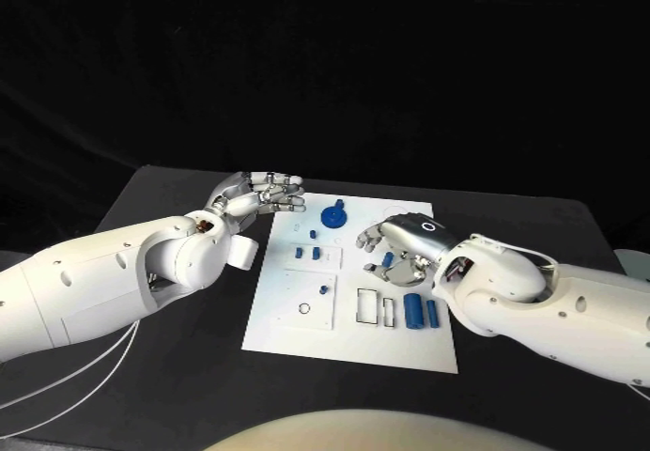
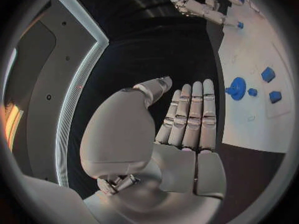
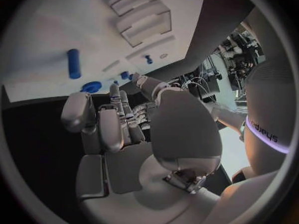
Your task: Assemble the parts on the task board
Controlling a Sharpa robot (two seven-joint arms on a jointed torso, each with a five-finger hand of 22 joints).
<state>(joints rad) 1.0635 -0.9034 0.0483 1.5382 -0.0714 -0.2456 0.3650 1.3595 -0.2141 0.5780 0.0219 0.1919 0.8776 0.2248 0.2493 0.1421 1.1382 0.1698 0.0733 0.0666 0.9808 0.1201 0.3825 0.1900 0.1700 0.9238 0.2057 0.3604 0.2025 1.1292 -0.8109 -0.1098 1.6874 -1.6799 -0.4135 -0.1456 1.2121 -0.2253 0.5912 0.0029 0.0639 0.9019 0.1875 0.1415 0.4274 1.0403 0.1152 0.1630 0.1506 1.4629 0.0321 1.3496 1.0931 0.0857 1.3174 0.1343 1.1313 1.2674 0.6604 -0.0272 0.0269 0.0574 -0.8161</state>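
Note:
The white task board (image 1: 291, 329) lies mid-table. On it are a round blue part (image 1: 333, 218) near the far edge, several small blue parts (image 1: 307, 252) and two blue cylinders (image 1: 422, 311). My right hand (image 1: 407, 246) hovers over the board's right middle, and a small blue part (image 1: 388, 259) lies on the board below its fingertips. My left hand (image 1: 257, 197) hangs at the board's far left corner, fingers straight and side by side, holding nothing. The left wrist view shows that hand (image 2: 187, 119), the round part (image 2: 236, 88) and the right hand's fingers (image 2: 199, 7) near a blue part.
Rectangular slots (image 1: 377, 307) and a small black ring (image 1: 305, 307) mark the board's near half. Black table (image 1: 162, 385) surrounds the board. In the right wrist view a blue cylinder (image 3: 74, 63) lies on the board (image 3: 50, 35) beyond my right hand (image 3: 118, 119).

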